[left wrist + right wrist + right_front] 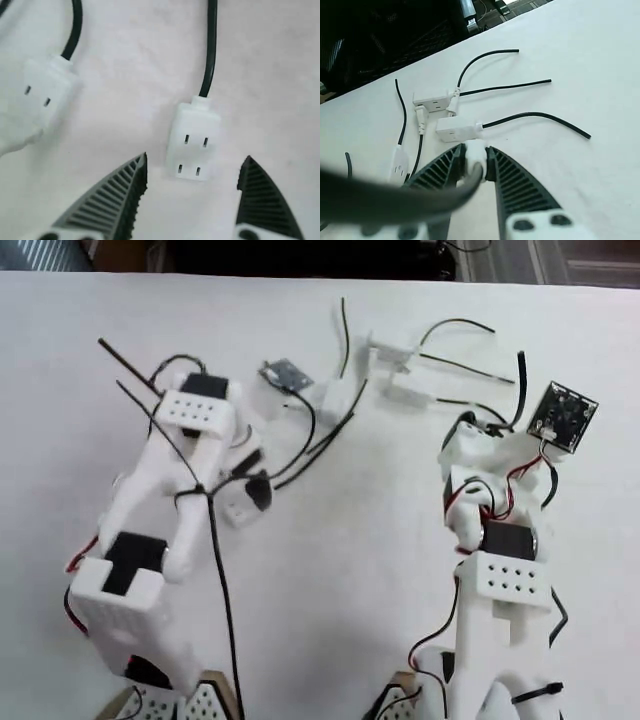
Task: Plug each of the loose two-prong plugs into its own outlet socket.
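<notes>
White tabletop (330, 570) carries everything. The left claw (195, 159) gapes wide and grips nothing; one socket (192, 145) lies just ahead between its tips, and a second socket (42, 97) lies off to one side. The right claw (475, 148) is pinched nearly closed on one white plug (476, 155). Three outlet blocks lie beyond its tips, the nearest block (456, 131) close by.

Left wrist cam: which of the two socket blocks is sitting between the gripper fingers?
The socket block with four slots, right between the open left gripper tips. The other block, showing two slots, lies off to the side, outside them.
</notes>
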Controlling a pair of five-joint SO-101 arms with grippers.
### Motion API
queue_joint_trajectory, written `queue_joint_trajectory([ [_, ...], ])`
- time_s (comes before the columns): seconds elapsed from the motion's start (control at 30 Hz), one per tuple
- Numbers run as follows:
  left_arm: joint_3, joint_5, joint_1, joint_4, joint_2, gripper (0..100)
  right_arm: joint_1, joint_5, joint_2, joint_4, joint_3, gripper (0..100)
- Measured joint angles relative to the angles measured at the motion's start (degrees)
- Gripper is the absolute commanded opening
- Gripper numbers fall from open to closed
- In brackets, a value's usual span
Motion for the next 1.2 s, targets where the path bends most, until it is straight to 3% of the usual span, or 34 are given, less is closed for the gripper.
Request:
queue_joint_trajectory([
  [0.23,-3.2,-4.1,0.0,4.1,1.5,29,-0.5,0.0,0.0,0.0,0.0,1.8],
  [0.43,1.0,-4.7,-0.7,-2.5,8.0,28,-0.5,0.0,0.0,0.0,0.0,1.8],
  [0.7,-0.1,-4.8,0.9,-3.9,13.5,7,-0.5,0.0,0.0,0.0,0.0,1.8],
  [0.9,-0.1,-8.2,5.1,-5.7,13.7,7,-0.5,0.0,0.0,0.0,0.0,1.8],
  [1.1,-3.3,-9.4,6.4,-6.2,13.9,20,-0.5,0.0,0.0,0.0,0.0,1.8],
  [1.2,-7.3,-8.1,6.5,-3.3,13.9,21,-0.5,0.0,0.0,0.0,0.0,1.8],
])
